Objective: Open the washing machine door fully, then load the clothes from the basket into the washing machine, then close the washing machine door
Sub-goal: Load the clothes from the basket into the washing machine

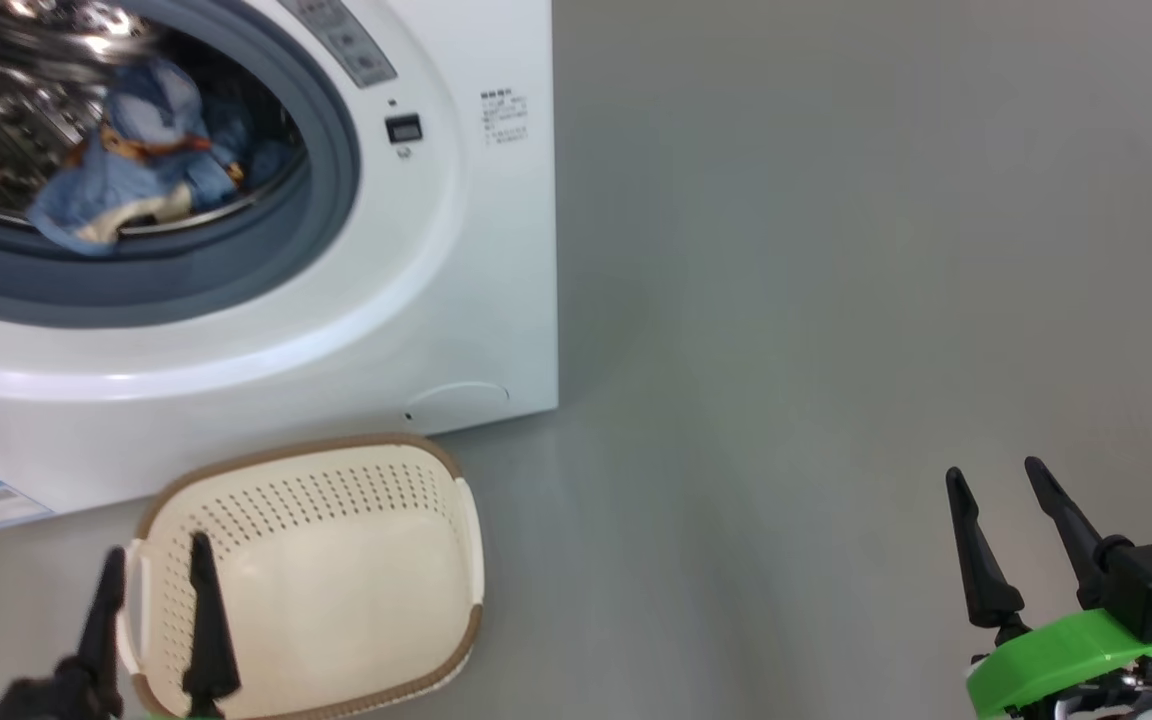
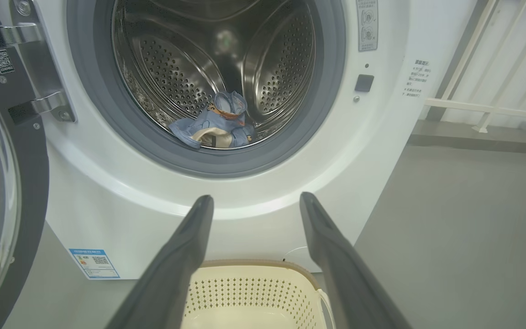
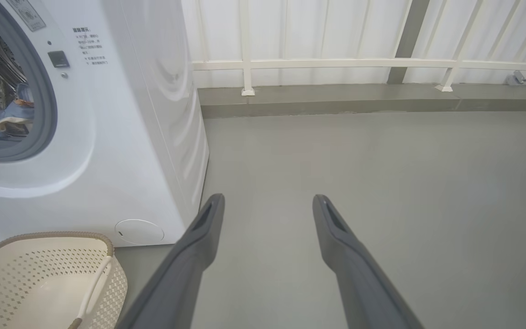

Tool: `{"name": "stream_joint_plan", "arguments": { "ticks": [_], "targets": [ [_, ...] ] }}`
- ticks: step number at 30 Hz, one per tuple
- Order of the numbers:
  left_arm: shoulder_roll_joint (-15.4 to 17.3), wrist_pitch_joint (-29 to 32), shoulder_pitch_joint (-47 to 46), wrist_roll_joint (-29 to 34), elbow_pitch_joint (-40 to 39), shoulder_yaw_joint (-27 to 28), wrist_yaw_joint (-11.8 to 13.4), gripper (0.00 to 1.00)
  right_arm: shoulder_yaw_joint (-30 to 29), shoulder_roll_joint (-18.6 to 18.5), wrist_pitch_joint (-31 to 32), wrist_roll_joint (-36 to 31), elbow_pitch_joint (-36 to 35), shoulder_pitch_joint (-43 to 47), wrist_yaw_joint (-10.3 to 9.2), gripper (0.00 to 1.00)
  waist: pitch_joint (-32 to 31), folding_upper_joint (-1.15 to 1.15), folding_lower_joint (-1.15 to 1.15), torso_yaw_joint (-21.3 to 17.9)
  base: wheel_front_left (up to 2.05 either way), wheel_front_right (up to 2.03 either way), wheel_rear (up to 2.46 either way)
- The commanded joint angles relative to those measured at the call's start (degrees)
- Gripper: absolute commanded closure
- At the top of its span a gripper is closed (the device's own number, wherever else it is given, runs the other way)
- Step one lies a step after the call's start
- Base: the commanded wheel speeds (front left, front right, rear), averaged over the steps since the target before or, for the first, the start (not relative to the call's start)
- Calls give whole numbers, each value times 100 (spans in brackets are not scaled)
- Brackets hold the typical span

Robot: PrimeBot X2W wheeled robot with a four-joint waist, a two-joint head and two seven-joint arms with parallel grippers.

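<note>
Bright even light, glare on drum (image 2: 226, 41) — head view blurry

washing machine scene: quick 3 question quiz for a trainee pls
1. True or false: the clothes lie in the basket.
2. The washing machine door is: A) shut B) swung open C) taken off.
3. Which gripper hovers over the basket, fingers spread?
Key: 1. False: they lie in the drum of the washing machine. 2. B. 3. The left gripper; the right gripper is over the floor.
</note>
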Motion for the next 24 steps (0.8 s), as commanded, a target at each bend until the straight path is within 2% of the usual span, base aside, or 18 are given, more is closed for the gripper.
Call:
{"name": "stream_joint_plan", "arguments": {
  "ticks": [1, 10, 24],
  "targets": [
    [41, -65, 98, 92, -252, 142, 67, 0, 126, -132, 55, -73, -241, 44, 41, 0, -440, 0, 2, 218, 0, 0, 0],
    [-191, -50, 705, 157, -344, -120, 163, 0, 116, -244, 369, -78, -577, 355, 41, 0, -836, 0, 2, 411, 0, 0, 0],
    [-170, -23, 839, 191, -282, -212, 219, 0, 182, -273, 588, -58, -783, 534, 41, 0, -992, 0, 2, 537, 0, 0, 0]
  ]
}}
